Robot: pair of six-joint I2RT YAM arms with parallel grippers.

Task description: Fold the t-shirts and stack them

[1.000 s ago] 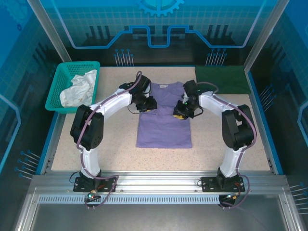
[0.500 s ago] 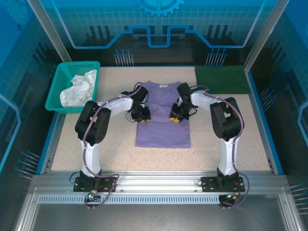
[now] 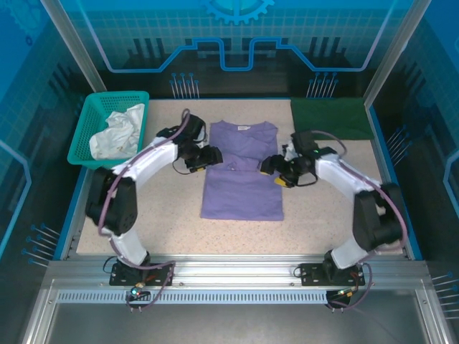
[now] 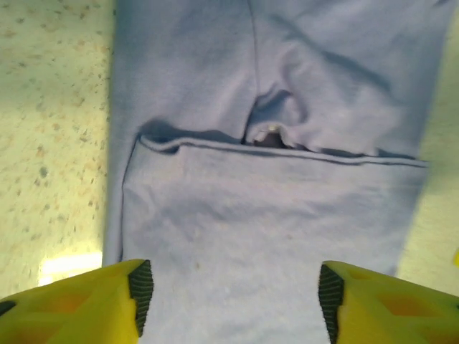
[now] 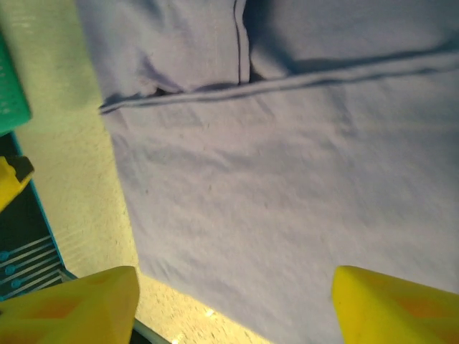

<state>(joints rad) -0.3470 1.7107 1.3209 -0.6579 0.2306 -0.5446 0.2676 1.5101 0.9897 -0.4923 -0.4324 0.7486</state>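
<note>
Top external view first: got the lavender t-shirt [image 3: 242,172] lying flat in the middle of the table [image 3: 172,222], neck toward the far edge, both sleeves folded in, neat rectangle shape. Got the dark green t-shirt [image 3: 330,118] folded at the far right corner, well apart from it. Spotting the left gripper [image 3: 211,158] at the purple shirt's left edge and the right gripper [image 3: 269,165] at its right edge, around sleeve level. Over on the left wrist cam, seeing yellow fingers [image 4: 86,297] spread wide above purple cloth, nothing pinched, so released. Same deal on the right wrist cam: fingers [image 5: 391,304] splayed apart, holding nothing. Also got a teal basket [image 3: 80,140] far left with a crumpled white cloth [image 3: 118,132] inside.
</note>
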